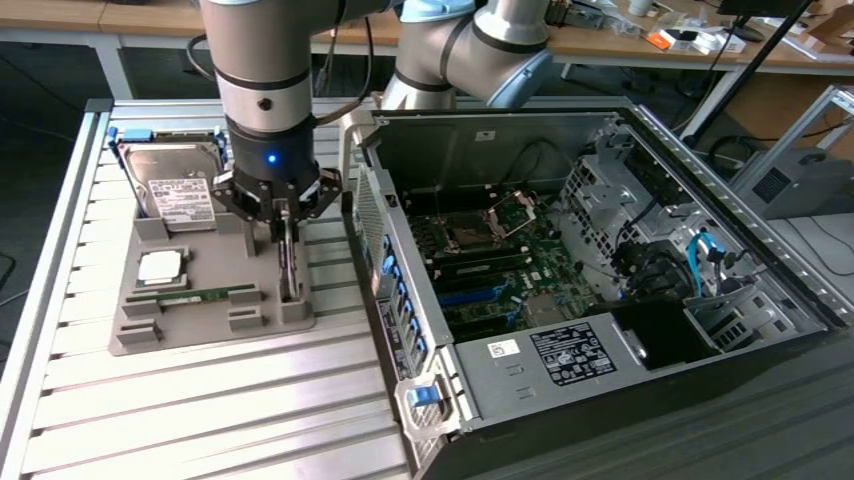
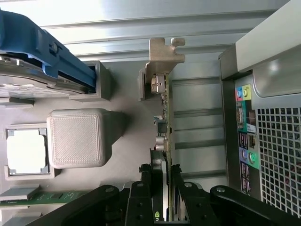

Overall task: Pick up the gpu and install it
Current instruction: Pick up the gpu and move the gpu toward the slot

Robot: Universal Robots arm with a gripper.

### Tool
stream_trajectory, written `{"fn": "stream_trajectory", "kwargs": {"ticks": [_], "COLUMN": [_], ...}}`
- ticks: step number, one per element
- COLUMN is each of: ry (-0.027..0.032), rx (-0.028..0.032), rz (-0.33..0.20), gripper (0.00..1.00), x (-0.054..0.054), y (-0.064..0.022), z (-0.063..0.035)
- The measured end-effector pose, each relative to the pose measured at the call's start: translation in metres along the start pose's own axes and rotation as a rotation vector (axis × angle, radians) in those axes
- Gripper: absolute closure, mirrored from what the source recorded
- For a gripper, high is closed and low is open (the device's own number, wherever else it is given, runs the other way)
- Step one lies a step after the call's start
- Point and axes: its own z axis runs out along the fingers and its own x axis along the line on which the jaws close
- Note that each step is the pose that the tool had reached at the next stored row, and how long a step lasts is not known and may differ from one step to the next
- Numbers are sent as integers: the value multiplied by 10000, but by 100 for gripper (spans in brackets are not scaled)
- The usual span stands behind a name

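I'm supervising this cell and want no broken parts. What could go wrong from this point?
The gripper straddles the gpu, upright in the gray holder: a crooked pull may jam the card or drag the holder. The computer case stands close beside: the card may strike its wall.

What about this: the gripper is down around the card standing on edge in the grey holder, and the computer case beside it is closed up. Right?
Not quite. The exterior view shows the computer case open, its motherboard bare. The rest holds: the gripper is down around the gpu, standing on edge in the grey holder.
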Motion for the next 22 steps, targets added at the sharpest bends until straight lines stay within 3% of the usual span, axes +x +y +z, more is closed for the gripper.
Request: {"fn": "stream_trajectory", "kwargs": {"ticks": [22], "ry": [0], "rx": [0], "rz": [0], "gripper": [73], "x": [-3], "y": [6], "z": [-130]}}
